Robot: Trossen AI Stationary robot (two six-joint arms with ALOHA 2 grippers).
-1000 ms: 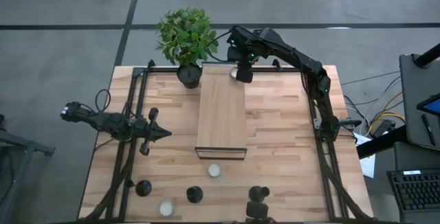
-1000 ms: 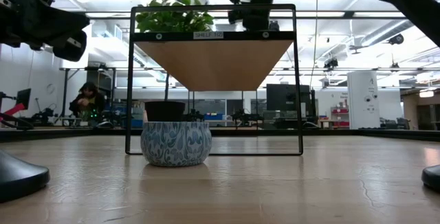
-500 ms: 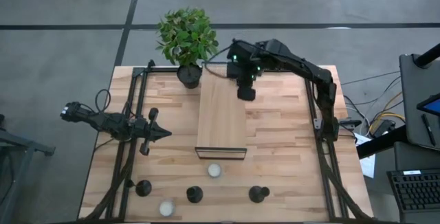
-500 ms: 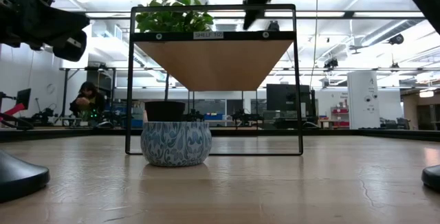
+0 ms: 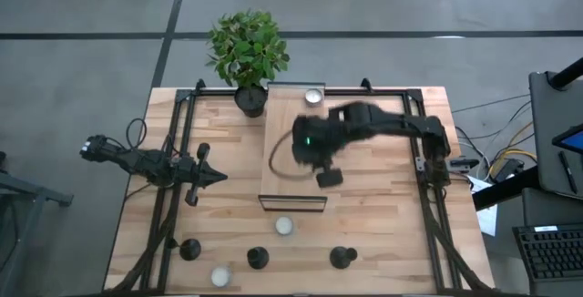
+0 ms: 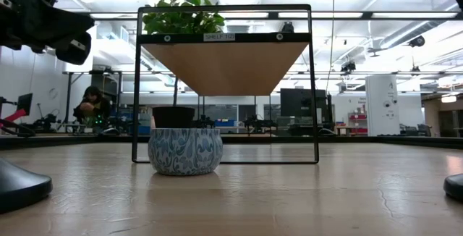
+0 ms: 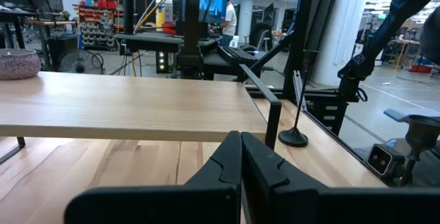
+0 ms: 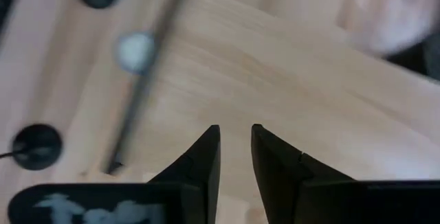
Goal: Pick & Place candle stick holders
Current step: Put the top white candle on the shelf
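Tealight (image 5: 314,96) visible overhead and in the right wrist view.

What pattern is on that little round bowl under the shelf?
Blue-and-white swirls on the bowl, clearest in the low view.

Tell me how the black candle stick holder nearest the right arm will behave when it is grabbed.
The candle stick holder looks rigid, so it should not flex in a grip. Its round base, seen from above, suggests it stands steadily, though a push near the top might tip it. It seems small, so probably light; the right end effector has an empty gap between its fingers.
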